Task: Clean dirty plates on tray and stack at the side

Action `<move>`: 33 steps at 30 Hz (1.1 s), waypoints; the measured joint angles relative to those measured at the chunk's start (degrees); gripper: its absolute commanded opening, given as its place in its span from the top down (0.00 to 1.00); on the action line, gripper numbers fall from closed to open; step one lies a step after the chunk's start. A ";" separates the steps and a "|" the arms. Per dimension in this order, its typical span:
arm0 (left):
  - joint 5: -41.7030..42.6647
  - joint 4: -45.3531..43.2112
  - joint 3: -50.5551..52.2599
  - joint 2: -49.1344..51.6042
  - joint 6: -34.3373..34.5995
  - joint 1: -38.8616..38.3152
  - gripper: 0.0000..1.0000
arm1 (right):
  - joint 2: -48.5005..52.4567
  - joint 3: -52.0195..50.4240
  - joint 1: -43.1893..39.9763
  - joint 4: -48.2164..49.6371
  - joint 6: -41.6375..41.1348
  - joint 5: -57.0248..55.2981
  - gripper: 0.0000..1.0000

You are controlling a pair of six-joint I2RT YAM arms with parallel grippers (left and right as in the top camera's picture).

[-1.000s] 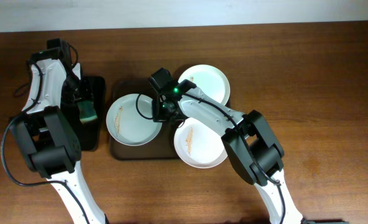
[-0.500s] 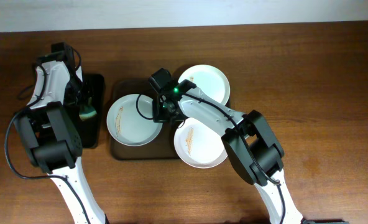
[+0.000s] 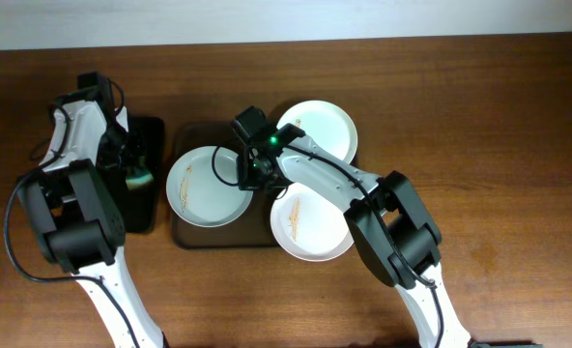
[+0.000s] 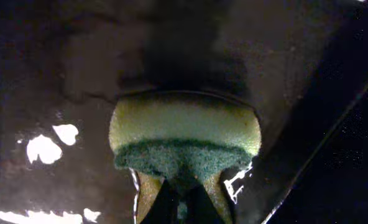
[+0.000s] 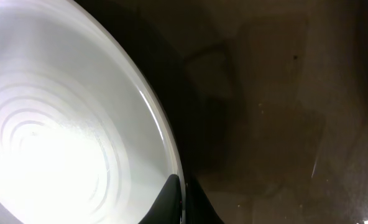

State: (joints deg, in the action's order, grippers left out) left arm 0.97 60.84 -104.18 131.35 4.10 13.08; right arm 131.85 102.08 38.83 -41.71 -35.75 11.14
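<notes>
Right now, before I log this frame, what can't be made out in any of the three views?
- Right gripper: cut off by the right wrist view's bottom edge and covered by its own wrist overhead, so its grip on the plate is unclear.
- That plate's smears: mostly out of frame, right wrist view.
- The sponge in the left gripper: overhead, the arm hides most of it.

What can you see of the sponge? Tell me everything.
The sponge is a rounded block, yellow foam with a dark green scouring layer nearest the wrist camera. The left gripper pinches its green edge, bowing it. It hangs over the glossy black tray; whether it touches is unclear.
</notes>
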 measured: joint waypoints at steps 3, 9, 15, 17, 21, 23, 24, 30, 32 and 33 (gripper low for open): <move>2.23 6.27 -4.92 1.79 -0.46 -0.04 0.99 | 0.00 0.00 0.00 -0.02 0.00 -0.09 0.96; 4.59 18.12 -19.12 3.28 -4.02 -0.15 0.99 | 0.00 0.00 -0.20 0.02 0.02 0.81 0.96; 13.38 24.26 -23.39 3.28 -12.57 -0.15 0.99 | 0.02 0.00 -4.70 0.55 2.47 9.86 0.96; 16.17 25.29 -23.39 3.28 -14.60 -0.24 0.99 | 0.02 0.00 -6.54 -0.79 3.06 11.26 0.96; 18.60 26.58 -23.39 3.28 -16.59 -0.31 0.99 | 0.02 0.00 -7.93 -1.46 4.79 11.91 0.96; 18.86 27.04 -23.39 3.28 -16.85 -0.31 0.99 | 0.02 0.00 -7.72 -1.97 5.38 11.85 0.96; 19.34 27.23 -23.39 3.28 -17.25 -0.37 0.99 | 0.02 0.00 -7.61 -2.64 5.75 11.45 0.96; 20.33 23.91 -23.30 3.28 -18.51 -3.50 0.99 | 0.02 0.00 -7.21 -4.55 6.21 8.00 0.96; 20.35 21.22 -22.75 3.28 -18.69 -5.57 0.99 | 0.02 0.00 -7.21 -4.55 6.19 7.80 0.96; 20.52 19.71 -22.14 3.28 -18.71 -6.93 0.99 | 0.02 0.00 -7.23 -4.55 6.21 7.76 0.96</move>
State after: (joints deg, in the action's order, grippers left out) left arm 21.50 80.55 -126.32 134.63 -14.61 6.15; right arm 131.87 102.08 31.59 -46.26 -29.54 18.90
